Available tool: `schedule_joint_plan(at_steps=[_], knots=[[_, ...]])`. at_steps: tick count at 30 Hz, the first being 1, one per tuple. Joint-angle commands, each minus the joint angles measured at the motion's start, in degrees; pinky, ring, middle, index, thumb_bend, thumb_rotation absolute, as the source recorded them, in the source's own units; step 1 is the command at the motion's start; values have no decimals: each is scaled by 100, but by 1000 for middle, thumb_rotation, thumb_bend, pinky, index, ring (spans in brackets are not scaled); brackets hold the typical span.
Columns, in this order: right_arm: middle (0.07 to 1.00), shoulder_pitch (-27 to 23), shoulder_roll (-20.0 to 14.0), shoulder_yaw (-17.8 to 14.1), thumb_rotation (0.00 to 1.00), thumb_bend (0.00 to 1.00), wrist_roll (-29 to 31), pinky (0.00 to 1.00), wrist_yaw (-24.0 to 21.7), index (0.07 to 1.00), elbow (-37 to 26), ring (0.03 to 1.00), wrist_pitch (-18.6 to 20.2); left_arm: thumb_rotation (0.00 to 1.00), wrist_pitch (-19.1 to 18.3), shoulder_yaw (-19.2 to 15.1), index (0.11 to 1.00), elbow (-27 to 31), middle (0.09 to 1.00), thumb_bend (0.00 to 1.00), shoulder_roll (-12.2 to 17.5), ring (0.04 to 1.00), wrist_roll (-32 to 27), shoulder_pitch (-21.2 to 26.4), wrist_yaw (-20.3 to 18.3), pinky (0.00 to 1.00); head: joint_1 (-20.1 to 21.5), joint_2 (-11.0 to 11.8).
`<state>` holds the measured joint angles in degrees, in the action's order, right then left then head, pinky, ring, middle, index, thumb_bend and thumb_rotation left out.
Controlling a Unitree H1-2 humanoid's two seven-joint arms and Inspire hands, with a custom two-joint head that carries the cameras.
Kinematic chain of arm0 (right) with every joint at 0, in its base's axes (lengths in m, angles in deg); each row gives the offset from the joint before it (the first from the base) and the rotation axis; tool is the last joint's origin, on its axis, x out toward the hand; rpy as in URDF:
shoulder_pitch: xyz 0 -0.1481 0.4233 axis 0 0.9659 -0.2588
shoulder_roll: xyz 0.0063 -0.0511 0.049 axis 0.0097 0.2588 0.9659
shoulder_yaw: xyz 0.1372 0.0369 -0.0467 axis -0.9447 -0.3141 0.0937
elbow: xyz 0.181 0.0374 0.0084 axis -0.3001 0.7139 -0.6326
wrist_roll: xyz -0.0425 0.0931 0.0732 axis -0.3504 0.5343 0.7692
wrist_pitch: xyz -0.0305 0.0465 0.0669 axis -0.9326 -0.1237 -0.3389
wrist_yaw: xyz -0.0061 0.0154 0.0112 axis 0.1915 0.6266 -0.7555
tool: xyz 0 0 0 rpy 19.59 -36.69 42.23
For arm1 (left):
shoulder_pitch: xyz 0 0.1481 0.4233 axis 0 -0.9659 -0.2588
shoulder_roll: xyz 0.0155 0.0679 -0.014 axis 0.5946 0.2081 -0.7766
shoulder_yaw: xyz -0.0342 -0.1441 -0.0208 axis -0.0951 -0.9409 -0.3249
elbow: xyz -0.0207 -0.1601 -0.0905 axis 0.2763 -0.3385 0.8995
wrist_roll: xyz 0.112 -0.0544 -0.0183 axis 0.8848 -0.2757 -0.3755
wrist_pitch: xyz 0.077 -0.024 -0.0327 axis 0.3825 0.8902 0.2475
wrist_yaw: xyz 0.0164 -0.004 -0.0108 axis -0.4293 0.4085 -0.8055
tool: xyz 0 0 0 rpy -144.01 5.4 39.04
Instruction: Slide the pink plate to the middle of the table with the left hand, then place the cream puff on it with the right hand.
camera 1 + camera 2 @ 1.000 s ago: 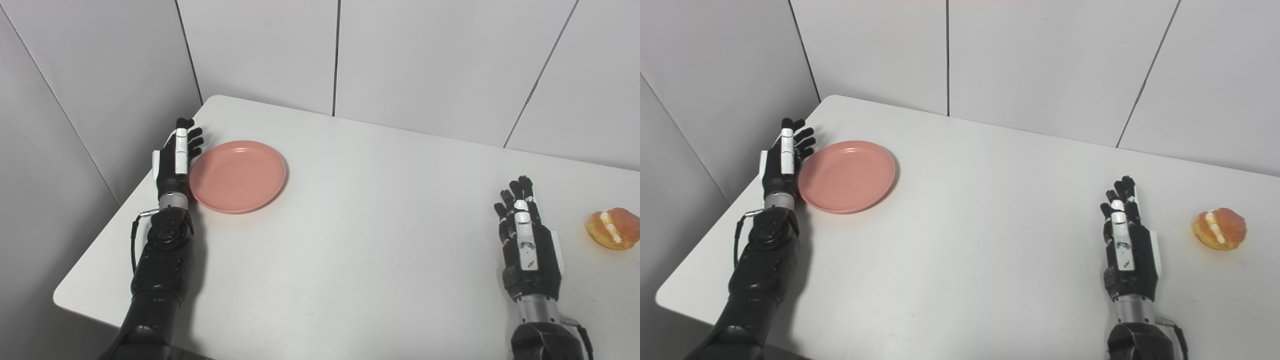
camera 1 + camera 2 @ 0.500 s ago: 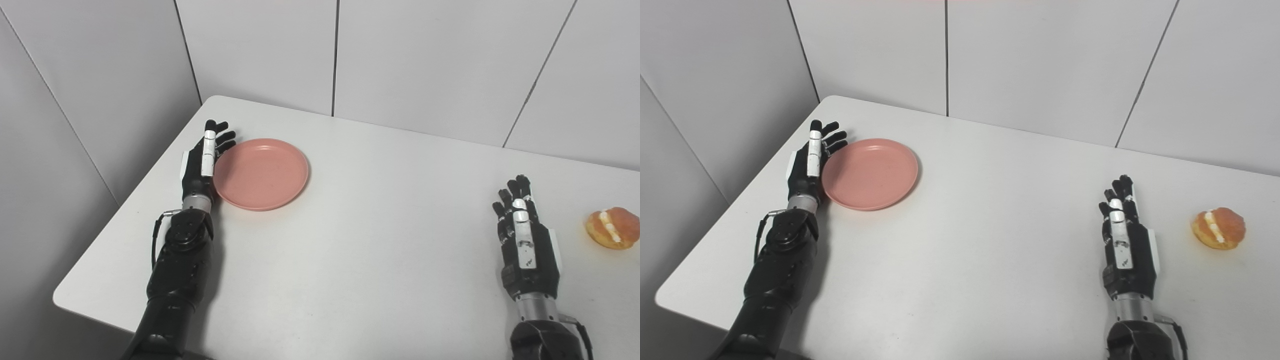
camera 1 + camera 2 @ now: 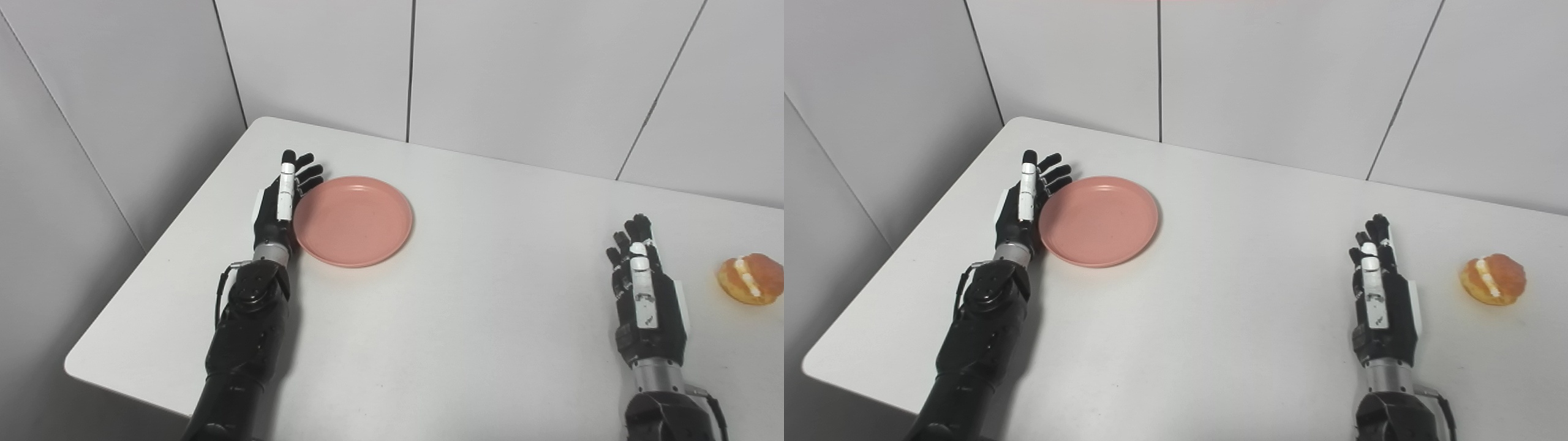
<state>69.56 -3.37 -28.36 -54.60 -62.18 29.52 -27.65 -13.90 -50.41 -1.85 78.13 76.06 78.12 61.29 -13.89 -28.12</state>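
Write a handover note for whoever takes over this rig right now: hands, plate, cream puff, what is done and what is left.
Left hand: open, edge-on against the left rim of the pink plate, holding nothing.
Right hand: open, idle, apart from the cream puff lying to its right.
Plate: empty, left of the middle of the table.
Done: push contact made.
Left: slide the plate to the middle, then place the puff on it with the right hand.
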Motion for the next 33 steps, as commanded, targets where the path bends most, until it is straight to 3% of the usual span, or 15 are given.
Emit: schedule_joint_plan(at_steps=[1,4,8,20,33], knots=[[990,228,45,40,811,624,-86,1000,-11,974,176,984,-262,1000,-134,127,771,201,781,714,-67,790,-51,14,-200,787,49,-25],[978,248,103,27,798,621,-87,997,29,963,137,962,-255,1000,-289,199,784,359,799,703,-172,813,-137,-54,-352,823,171,-43],[972,266,132,61,802,630,-152,991,69,959,82,955,-205,1000,-197,377,773,473,790,685,-286,805,-24,-174,-417,812,336,-81],[974,257,271,186,815,630,-481,992,305,967,-54,968,-102,1000,-291,675,845,796,854,697,-679,872,55,-490,-459,920,919,-131],[969,220,450,350,857,582,-755,983,520,960,-7,965,-195,1000,-122,801,884,1095,887,639,-944,897,-6,-862,-695,902,1736,-252]])
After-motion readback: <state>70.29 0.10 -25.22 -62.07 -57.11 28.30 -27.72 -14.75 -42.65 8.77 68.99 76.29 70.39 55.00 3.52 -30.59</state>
